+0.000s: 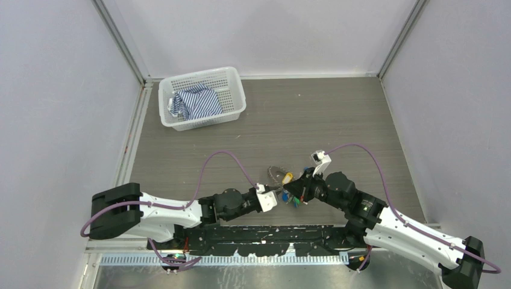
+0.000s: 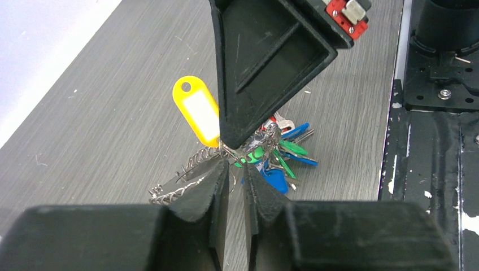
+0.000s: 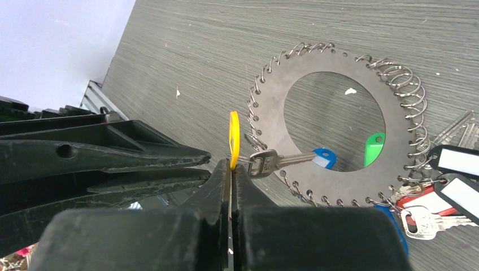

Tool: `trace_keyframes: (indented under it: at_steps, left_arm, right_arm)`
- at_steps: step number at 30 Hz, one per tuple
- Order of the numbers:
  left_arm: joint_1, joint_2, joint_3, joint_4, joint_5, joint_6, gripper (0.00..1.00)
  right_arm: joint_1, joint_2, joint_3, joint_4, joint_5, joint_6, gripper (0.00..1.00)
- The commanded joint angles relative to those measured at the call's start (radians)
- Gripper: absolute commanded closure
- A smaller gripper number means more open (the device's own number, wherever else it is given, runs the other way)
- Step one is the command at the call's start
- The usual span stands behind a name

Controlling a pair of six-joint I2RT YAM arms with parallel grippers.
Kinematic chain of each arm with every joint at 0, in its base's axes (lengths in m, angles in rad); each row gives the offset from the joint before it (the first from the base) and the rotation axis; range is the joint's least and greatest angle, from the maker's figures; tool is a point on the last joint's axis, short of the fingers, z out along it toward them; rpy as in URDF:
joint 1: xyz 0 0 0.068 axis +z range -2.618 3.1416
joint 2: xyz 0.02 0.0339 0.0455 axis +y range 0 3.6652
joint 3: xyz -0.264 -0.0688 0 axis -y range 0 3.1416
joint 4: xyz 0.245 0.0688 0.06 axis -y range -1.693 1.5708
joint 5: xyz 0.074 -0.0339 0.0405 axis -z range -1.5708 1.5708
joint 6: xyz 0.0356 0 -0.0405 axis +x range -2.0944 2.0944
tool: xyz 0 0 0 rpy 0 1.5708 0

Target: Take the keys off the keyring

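— While the key (image 3: 262, 164) nearest the right wrist camera has a stamp on its head, can you read it?

— No, it is too blurred. The tags further right show white inserts in dark frames.

— What does the overhead view add?

— At far left it shows a white basket (image 1: 205, 120) holding a striped cloth (image 1: 196, 102), well apart from the arms. Both grippers meet near the front of the table (image 1: 337, 120). The left wrist sees the keyring (image 2: 181, 182) almost edge-on. The right wrist shows it as a flat grey disc with a round hole, fringed with small wire rings. It hangs above the wood, with the keys (image 2: 279, 155) bunched at one side.

— And the left gripper (image 2: 236, 168)?

— Its fingers stand a narrow gap apart, with the tips just beside a small wire loop under the yellow tag (image 2: 197, 110). I cannot tell whether they touch it.

— The right gripper (image 3: 230, 166)?

— It is clamped on the yellow tag, which stands edge-on between its fingers.
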Motion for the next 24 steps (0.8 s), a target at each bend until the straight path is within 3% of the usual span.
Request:
trace_keyframes:
  at_steps: [1,5,24]
  left_arm:
    - [-0.004,-0.014,-0.012,0.032,0.013,-0.01,0.8]
    - [-0.003,-0.017,-0.037,0.076,-0.006,-0.028,0.75]
    - [-0.004,-0.009,-0.057,0.165,0.016,-0.029,0.76]
  right_arm:
    - [0.0,-0.034,0.069,0.046,-0.028,-0.027,0.99]
    - [0.002,-0.056,0.082,0.026,-0.031,-0.031,0.99]
    - [0.0,-0.051,0.13,0.014,-0.108,-0.036,0.99]
